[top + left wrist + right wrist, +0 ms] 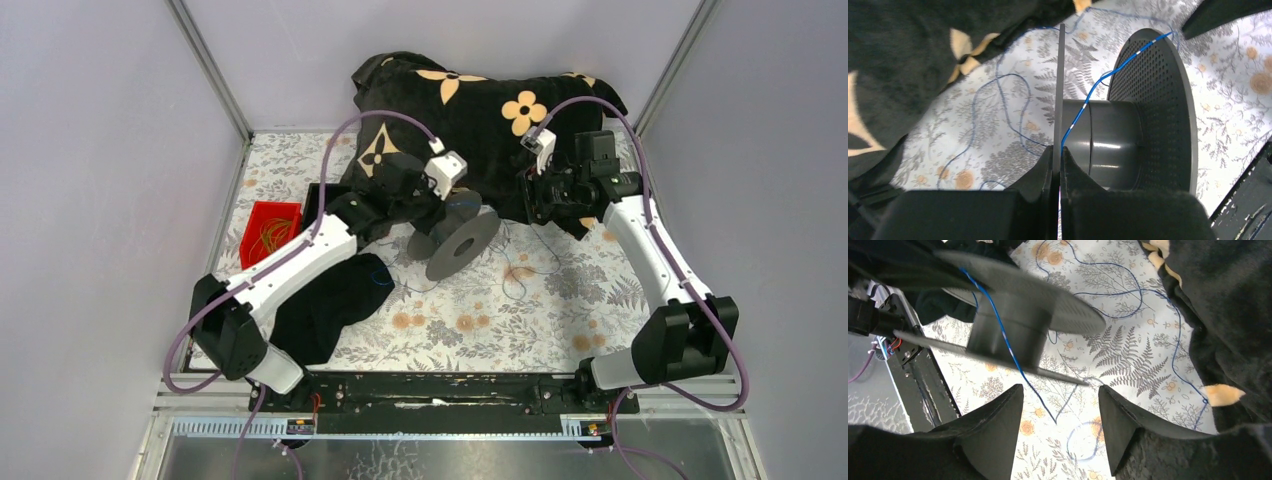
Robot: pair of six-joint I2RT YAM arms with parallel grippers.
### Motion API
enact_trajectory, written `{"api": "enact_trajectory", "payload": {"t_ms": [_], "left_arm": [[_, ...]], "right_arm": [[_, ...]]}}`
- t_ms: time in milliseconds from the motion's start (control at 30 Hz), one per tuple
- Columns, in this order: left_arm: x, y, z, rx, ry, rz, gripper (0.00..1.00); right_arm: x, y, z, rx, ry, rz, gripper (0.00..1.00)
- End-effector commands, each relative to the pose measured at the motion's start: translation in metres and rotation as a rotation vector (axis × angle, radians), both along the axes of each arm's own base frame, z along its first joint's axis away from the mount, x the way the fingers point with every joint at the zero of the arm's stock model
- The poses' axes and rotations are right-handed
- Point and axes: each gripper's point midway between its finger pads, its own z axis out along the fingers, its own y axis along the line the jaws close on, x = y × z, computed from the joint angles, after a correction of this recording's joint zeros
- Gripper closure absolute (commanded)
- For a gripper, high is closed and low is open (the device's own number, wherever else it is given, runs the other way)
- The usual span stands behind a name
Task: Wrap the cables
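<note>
Seen from overhead, there is one black spool (462, 243) held above the floral desk (560, 310), one red tray (270, 232), one flowered dark cloth (470, 100) and one plain black cloth (335, 300). Only the left wrist view shows the left pincer (1057, 150) clamped on the spool's thin flange, with the cables (1120, 62) crossing the core as a single blue strand. The right wrist view shows the right pincer (1060, 392) spread wide and holding nothing. It also shows loose blue loops on the desk. I cannot tell whether they are one wire or several.

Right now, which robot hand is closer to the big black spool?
Left. The left gripper is clamped on one flat side disc of the spool. The right gripper hangs open a little way off, not touching it.
</note>
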Motion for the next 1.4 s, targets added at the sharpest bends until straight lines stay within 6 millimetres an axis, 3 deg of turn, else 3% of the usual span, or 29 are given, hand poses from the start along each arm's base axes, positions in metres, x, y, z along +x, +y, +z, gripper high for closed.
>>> {"api": "enact_trajectory", "payload": {"t_ms": [0,167,300,567,767,967,1133,1367], "left_arm": [[0.017,0.016,0.078,-0.164,-0.099,0.031,1.0],[0.025,0.036,0.102,-0.202,-0.115,0.069,1.0],[0.027,0.045,0.115,-0.233,-0.112,0.081,1.0],[0.017,0.041,0.14,-0.308,-0.086,0.051,1.0],[0.014,0.04,0.15,-0.364,-0.061,0.058,1.0],[0.015,0.039,0.159,-0.399,-0.064,0.068,1.0],[0.017,0.039,0.164,-0.425,-0.058,0.079,1.0],[0.024,0.048,0.166,-0.433,-0.071,0.115,1.0]], "right_arm": [[0.01,-0.01,0.02,0.022,-0.049,-0.083,0.35],[0.014,-0.013,0.013,0.051,-0.054,-0.108,0.32],[0.015,-0.011,-0.006,0.08,-0.038,-0.122,0.31],[0.017,0.004,-0.036,0.18,0.08,-0.095,0.31],[0.007,0.014,-0.055,0.222,0.169,-0.036,0.3],[-0.006,0.019,-0.061,0.25,0.184,0.005,0.34],[-0.008,0.019,-0.069,0.245,0.208,0.011,0.44],[-0.006,0.019,-0.061,0.237,0.198,0.034,0.82]]}}
